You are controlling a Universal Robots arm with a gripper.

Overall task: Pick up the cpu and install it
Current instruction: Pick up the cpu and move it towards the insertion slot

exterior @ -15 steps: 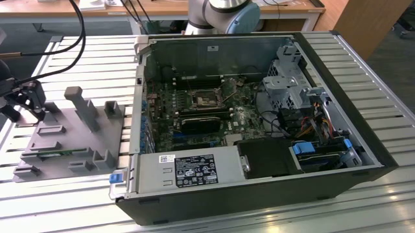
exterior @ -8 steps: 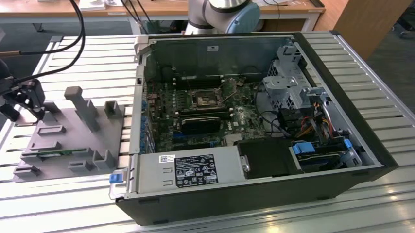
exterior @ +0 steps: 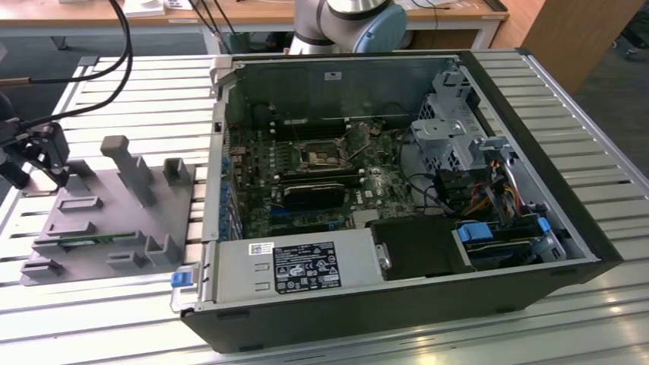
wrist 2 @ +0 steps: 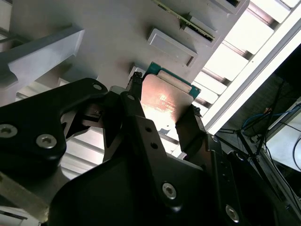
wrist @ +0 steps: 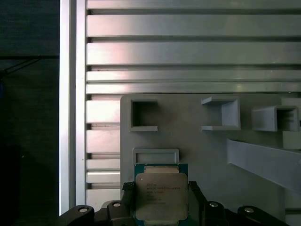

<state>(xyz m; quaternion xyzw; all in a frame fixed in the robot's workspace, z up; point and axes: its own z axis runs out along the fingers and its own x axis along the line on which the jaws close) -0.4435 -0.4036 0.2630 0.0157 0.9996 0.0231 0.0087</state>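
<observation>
Cpu (wrist: 161,197): light, stiff, thin plate, likely fragile underneath and slick on top, so opposite edges are the safest hold. Pincer (wrist 2: 162,106) clamps its two side edges, at the grey fixture (exterior: 106,219) on the surface.

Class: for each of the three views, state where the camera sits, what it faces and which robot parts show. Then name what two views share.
Exterior view: off the arm, looking down on the slatted table, grey fixture and open computer case; the gripper and arm base show.
First wrist view: on the wrist, facing down onto the fixture; fingertips show.
Second wrist view: on the wrist, looking along the fingers at the fixture.
Shared: both wrist views show the gripper closed on the cpu.
</observation>
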